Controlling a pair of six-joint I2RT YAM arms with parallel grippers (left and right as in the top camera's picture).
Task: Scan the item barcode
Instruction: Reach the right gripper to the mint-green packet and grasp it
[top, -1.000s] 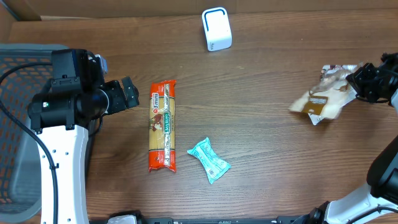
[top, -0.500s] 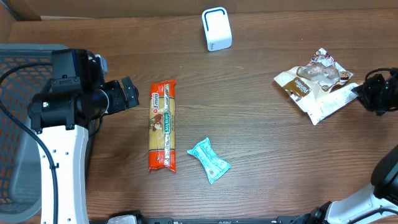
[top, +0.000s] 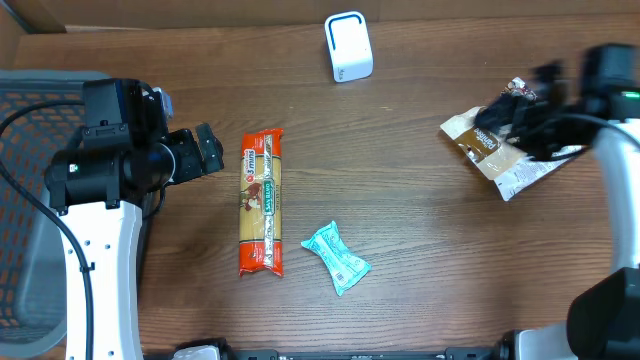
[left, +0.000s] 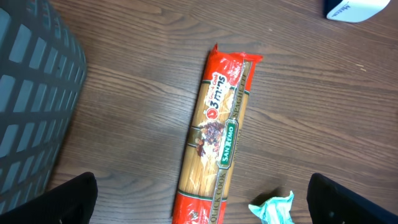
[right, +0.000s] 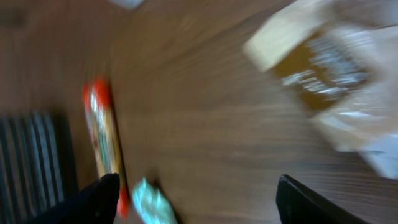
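The white scanner (top: 348, 47) stands at the back of the table; one corner of it, the scanner (left: 353, 7), shows in the left wrist view. A brown-and-white snack bag (top: 502, 152) lies flat at the right, blurred as the bag (right: 329, 65) in the right wrist view. My right gripper (top: 508, 120) hovers over it, open with nothing between its fingers (right: 317, 202). An orange pasta pack (top: 262, 202) lies left of centre. My left gripper (top: 205, 150) is open beside it, holding nothing; the pasta pack (left: 217, 143) only appears between its fingertips (left: 62, 199) in the left wrist view.
A teal packet (top: 336, 257) lies near the front, just right of the pasta, also seen as the teal packet (left: 273, 208). A grey mesh basket (top: 35, 200) stands at the far left, its wall (left: 31, 99) close to the left arm.
The right gripper let go of the snack bag, which now lies flat on the table. That arm swung up and left over the bag with its jaws opened wide. The left arm has not moved.
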